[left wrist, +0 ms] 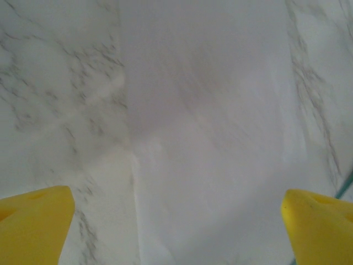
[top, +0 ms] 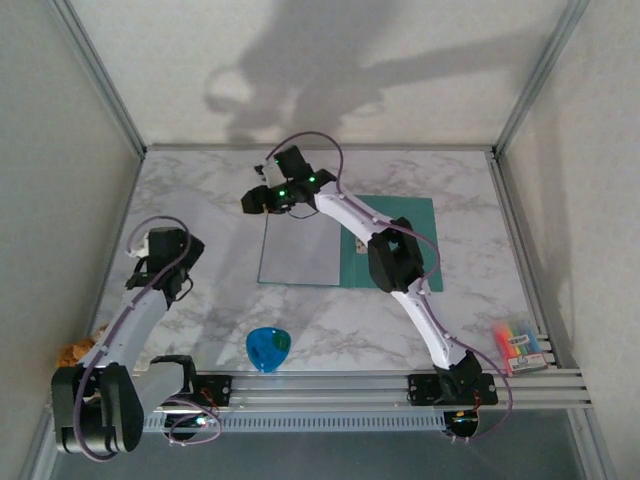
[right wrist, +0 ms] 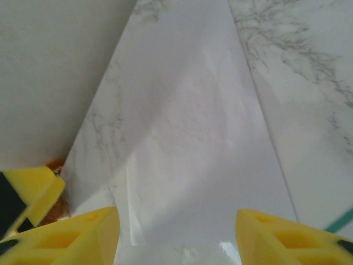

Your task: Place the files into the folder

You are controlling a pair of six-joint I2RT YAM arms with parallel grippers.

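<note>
Top external: the folder (top: pixel 415 215) lies flat on the desk (top: pixel 200 190), between the middle and the right edge, with the files (top: pixel 300 250) flat along its left side; the right claw (top: pixel 258 200) hangs over the sheets' far edge, and the left claw (top: pixel 140 248) sits near the desk's left edge. Left wrist: the left claw (left wrist: pixel 176 193) is spread wide and grips nothing; the files (left wrist: pixel 209 138) lie ahead, with a teal sliver of the folder (left wrist: pixel 345 185) at the right. Right wrist: the right claw (right wrist: pixel 176 215) is parted, the files (right wrist: pixel 187 127) running between its fingers (right wrist: pixel 88 232) unpinched.
</note>
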